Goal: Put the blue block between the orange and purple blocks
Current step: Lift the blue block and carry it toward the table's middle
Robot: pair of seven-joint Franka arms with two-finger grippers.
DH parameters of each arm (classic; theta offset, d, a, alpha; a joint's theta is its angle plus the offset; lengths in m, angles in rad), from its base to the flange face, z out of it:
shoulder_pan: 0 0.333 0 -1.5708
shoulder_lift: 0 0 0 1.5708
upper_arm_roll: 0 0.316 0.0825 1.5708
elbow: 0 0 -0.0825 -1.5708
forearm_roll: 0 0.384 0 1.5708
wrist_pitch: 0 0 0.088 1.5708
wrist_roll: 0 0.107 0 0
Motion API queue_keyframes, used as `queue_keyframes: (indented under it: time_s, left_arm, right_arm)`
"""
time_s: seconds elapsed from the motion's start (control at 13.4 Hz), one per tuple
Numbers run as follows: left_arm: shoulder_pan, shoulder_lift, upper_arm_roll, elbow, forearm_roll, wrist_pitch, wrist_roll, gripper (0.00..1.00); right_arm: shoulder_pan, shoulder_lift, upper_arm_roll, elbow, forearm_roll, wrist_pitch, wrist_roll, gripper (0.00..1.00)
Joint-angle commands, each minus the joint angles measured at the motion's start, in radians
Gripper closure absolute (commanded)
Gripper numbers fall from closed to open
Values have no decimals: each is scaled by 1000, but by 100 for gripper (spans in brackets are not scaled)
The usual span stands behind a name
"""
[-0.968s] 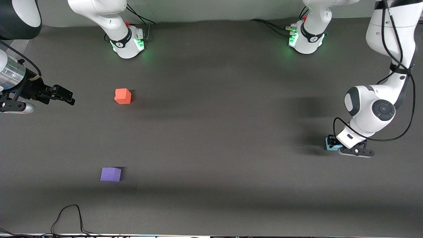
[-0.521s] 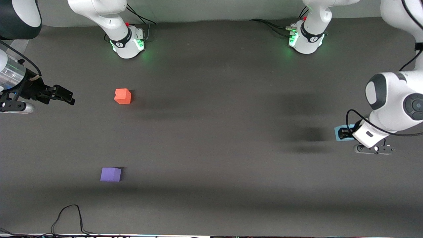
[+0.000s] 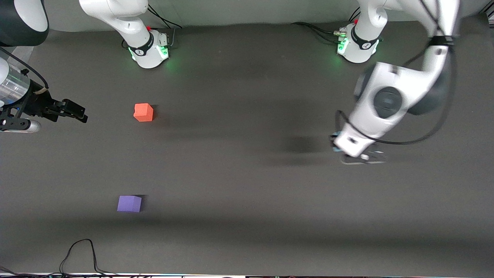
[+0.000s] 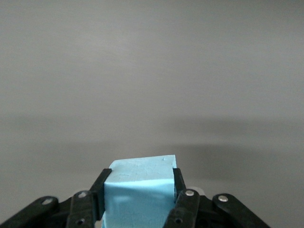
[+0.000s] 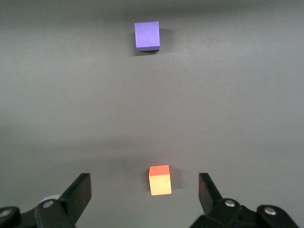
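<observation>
At the right arm's end of the table the right gripper [image 3: 81,114] waits in the air with its jaws spread wide and nothing between them. The orange block [image 3: 143,112] sits on the dark table [image 3: 239,185] near it, and the purple block [image 3: 129,203] lies nearer the front camera, well apart from the orange one. Toward the left arm's end, the left gripper [image 4: 138,190] is up over bare table, its fingers [image 4: 100,186] clamped on the blue block [image 4: 137,194], which hangs clear of the surface
</observation>
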Motion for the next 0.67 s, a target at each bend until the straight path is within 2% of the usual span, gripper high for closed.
queue_keyframes:
  time_s: [0.0, 0.22, 0.45, 0.6]
  left_arm:
    - [-148, 128, 24, 151, 0, -10, -117, 54]
    - [-277, 311, 24, 309, -6, 54, -195, 54]
    - [-346, 432, 24, 332, 9, 181, -243, 54]
    - [-379, 485, 25, 334, 8, 212, -246, 54]
  right_arm:
    - [-1, 3, -5, 7, 55, 0, -20, 0]
    - [2, 12, -2, 7, 53, -15, -10, 0]
    - [-2, 12, -3, 15, 58, -18, -13, 0]
    - [4, 5, 6, 27, 58, -18, -5, 0]
